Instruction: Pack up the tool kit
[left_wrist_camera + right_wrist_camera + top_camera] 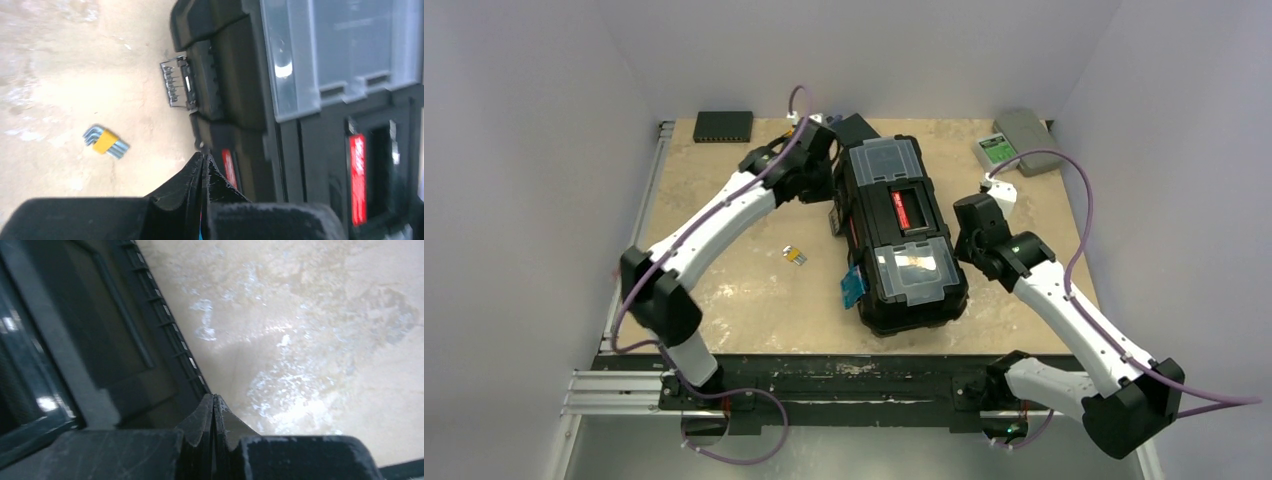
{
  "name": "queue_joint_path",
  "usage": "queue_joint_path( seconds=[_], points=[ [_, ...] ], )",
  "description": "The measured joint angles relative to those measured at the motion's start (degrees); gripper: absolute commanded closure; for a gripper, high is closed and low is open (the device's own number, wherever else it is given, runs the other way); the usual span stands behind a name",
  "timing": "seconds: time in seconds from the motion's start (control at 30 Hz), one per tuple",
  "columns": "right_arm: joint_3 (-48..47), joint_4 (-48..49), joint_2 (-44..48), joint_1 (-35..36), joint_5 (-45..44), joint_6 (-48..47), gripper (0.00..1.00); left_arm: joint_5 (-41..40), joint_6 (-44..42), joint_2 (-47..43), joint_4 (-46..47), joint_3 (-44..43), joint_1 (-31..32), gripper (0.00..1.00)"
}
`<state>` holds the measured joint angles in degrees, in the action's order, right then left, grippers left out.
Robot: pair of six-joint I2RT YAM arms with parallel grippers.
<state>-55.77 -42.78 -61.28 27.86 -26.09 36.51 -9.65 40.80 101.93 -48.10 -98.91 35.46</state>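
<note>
Two grippers, both pinched shut with nothing between the fingers. Your left gripper [202, 165] sits just beside the left flank of the toolbox [902, 235], toward its far end. Your right gripper [214, 402] sits just beside the right flank. The toolbox lies mid-table, lid down and slightly skewed, with a blue latch [854, 285] sticking out near its near-left corner. A hex key set [795, 256] in a yellow holder lies on the table [724, 300], left of the toolbox and apart from it.
</note>
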Motion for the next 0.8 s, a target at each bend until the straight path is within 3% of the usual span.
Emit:
queue_joint_path(
  seconds=[0.17,0.3,0.5,0.8],
  points=[
    [-0.3,-4.9,-1.2,0.4,-3.0,-0.1,1.0,-3.4,0.8,-15.0,-1.8,7.6,0.2,1.0],
    [-0.5,-5.4,-1.3,0.7,-3.2,-0.7,1.0,-4.7,3.9,-21.7,-6.0,15.6,0.2,1.0],
    [0.8,-2.8,-0.2,0.3,1.4,-6.6,1.0,-4.0,8.2,-22.1,-10.8,27.6,3.6,1.0],
    [3.1,-0.9,2.2,0.3,16.3,-10.8,1.0,1.6,12.6,-20.8,-8.7,32.8,11.8,1.0]
  ],
)
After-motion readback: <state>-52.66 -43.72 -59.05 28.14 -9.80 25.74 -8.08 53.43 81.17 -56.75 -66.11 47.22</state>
